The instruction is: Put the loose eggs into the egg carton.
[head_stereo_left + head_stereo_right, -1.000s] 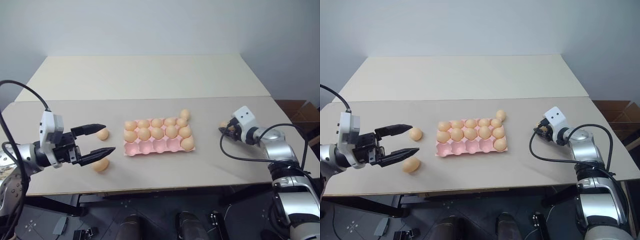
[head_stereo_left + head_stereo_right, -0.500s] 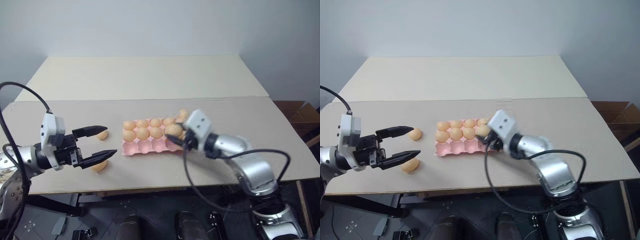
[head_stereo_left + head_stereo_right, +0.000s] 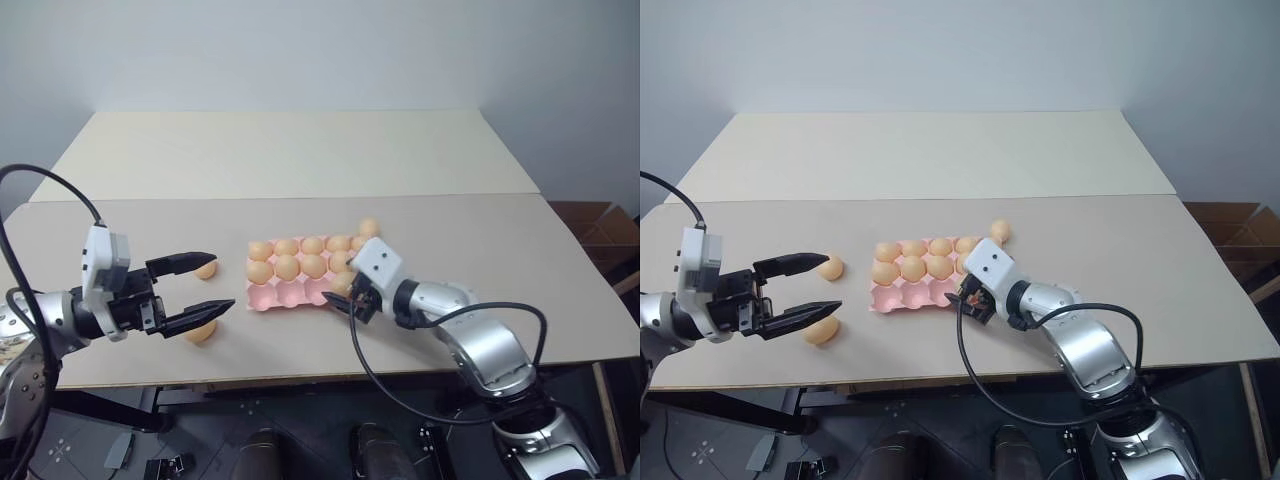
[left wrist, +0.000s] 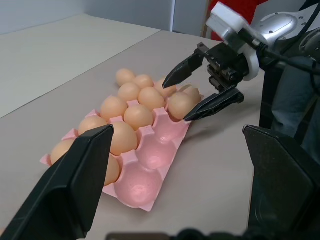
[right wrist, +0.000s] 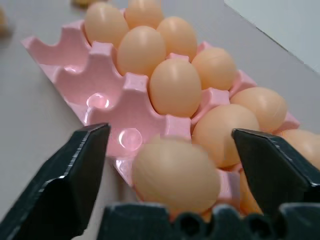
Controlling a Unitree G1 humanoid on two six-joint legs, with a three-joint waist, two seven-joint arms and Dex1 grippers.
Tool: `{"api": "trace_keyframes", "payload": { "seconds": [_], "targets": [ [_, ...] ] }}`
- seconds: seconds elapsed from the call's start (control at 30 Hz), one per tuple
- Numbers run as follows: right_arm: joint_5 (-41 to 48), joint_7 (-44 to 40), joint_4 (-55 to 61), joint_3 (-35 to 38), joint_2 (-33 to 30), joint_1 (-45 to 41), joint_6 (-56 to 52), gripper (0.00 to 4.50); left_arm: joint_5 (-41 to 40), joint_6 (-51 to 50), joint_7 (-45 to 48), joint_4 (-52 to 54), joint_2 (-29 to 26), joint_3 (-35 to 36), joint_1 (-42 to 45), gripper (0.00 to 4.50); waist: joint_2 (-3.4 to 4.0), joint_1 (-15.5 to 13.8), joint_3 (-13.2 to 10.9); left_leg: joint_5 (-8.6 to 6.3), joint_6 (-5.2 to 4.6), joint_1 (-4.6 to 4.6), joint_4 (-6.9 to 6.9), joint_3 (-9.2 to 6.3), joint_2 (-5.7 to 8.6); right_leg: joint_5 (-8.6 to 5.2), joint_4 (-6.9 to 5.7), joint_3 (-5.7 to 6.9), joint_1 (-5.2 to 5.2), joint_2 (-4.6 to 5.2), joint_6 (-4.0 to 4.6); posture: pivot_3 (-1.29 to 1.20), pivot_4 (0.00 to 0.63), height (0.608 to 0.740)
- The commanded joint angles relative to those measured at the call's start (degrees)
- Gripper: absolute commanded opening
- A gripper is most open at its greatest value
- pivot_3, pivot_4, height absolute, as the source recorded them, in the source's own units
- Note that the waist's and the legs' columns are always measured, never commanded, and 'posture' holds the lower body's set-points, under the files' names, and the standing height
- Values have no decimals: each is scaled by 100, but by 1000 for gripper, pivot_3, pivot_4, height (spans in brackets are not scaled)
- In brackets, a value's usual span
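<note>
The pink egg carton [image 3: 288, 296] lies mid-table, its two far rows full of eggs. My right gripper [image 3: 340, 294] is open at the near row's right end, its black fingers [image 4: 215, 102] on either side of an egg [image 5: 175, 172] resting there, not gripped. Three near-row cups [image 4: 150, 156] to the left of that egg are bare. Loose eggs: one [image 3: 369, 228] behind the carton's far right corner, two on the left [image 3: 206, 268] [image 3: 202, 331]. My left gripper [image 3: 220, 282] hovers open between those two, holding nothing.
The carton sits on the near tan table [image 3: 480, 250]; a second table [image 3: 300, 150] joins it behind. A brown cardboard box [image 3: 600, 225] stands off the right edge. My right arm's black cable [image 3: 400, 395] loops past the front edge.
My right arm swung from the table's right side to the carton, carrying an egg, then opened its jaws around it at the near row. The left arm stayed put.
</note>
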State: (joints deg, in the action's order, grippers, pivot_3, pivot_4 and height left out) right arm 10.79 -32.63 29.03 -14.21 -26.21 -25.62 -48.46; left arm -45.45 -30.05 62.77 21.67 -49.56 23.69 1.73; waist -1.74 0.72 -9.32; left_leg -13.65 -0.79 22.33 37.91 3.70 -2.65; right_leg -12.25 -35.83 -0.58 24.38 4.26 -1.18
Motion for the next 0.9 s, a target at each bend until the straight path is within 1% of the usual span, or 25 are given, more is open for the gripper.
{"api": "trace_keyframes", "payload": {
  "seconds": [0.03, 0.17, 0.23, 0.33, 0.4, 0.47, 0.5, 0.57, 0.63, 0.7, 0.83, 0.9],
  "targets": [
    [381, -204, 573, 629, -244, -96, -129, 4486, -87, 50, 48, 55, -62, 127, 59, 4500, 0, -1, 0, 0, 0, 0, 0, 0, 0, 0, 1, 0, 0, 1, -1, 0, 150, 740],
    [569, -525, 343, 1127, -716, 65, 163, 4486, -37, 96, 69, 7, -40, 150, 30, 4500, -1, -6, 0, 0, 0, 0, 0, 1, 3, -1, 6, 1, -3, 4, -2, 0, 150, 740],
    [640, -824, 187, 1406, -1052, 252, 447, 4486, -11, 115, 89, -60, -51, 193, 20, 4500, -2, -22, -1, 0, 0, 1, 0, 1, 4, -1, 7, 1, -3, 4, -2, 0, 150, 740],
    [901, -1395, 33, 2014, -1545, 766, 937, 4486, 33, 172, 270, -220, -132, 365, -124, 4500, -3, -20, -1, -2, -2, 4, 0, 1, 5, -2, 11, 1, -3, 5, -2, 0, 150, 740],
    [831, -1552, -152, 2360, -1824, 1179, 1274, 4486, 80, 204, 378, -331, -180, 508, -272, 4500, -3, -15, -1, -3, -5, 4, 0, 1, 4, -5, 12, 2, -3, 4, -6, 0, 150, 740],
    [861, -1743, -414, 2778, -2007, 1603, 1634, 4486, 149, 277, 466, -458, -218, 624, -413, 4500, -4, -1, -2, -5, -6, 2, -1, 3, 4, -9, 13, 0, -4, 4, -9, 0, 150, 740],
    [880, -1827, -542, 2967, -2064, 1784, 1814, 4486, 161, 300, 492, -519, -224, 675, -461, 4500, -4, 3, -2, -5, -6, 2, -1, 3, 3, -19, 13, 0, -3, 4, -27, 0, 150, 740],
    [951, -1972, -790, 3281, -2123, 2061, 2083, 4486, 183, 330, 500, -593, -219, 755, -522, 4500, -5, -2, -2, -4, -6, -2, -1, 5, 3, -22, 11, -2, -6, 4, -32, 0, 150, 740],
    [975, -2077, -946, 3415, -2150, 2225, 2340, 4486, 167, 325, 465, -617, -189, 800, -545, 4500, -5, 3, -2, -4, -6, -6, 0, 5, 3, -26, 10, -3, -7, 4, -30, 0, 150, 740],
    [987, -2091, -1015, 3430, -2135, 2260, 2445, 4486, 170, 337, 463, -621, -173, 800, -554, 4500, -5, 14, -2, -4, -6, -10, 0, 6, 0, -43, 6, -7, -7, 2, 0, 0, 150, 740],
    [996, -2030, -1021, 3266, -2068, 2175, 2490, 4486, 188, 344, 449, -587, -138, 739, -541, 4500, -5, 8, -2, -4, -6, -14, 0, 9, -1, -43, 0, -11, -7, 0, 1, 0, 150, 740],
    [937, -1935, -1035, 3045, -2007, 1949, 2451, 4486, 176, 325, 434, -572, -135, 708, -489, 4500, -5, 10, -2, -4, -5, -12, 0, 9, -1, -41, 1, -11, -7, 1, -2, 0, 150, 740]
  ]
}}
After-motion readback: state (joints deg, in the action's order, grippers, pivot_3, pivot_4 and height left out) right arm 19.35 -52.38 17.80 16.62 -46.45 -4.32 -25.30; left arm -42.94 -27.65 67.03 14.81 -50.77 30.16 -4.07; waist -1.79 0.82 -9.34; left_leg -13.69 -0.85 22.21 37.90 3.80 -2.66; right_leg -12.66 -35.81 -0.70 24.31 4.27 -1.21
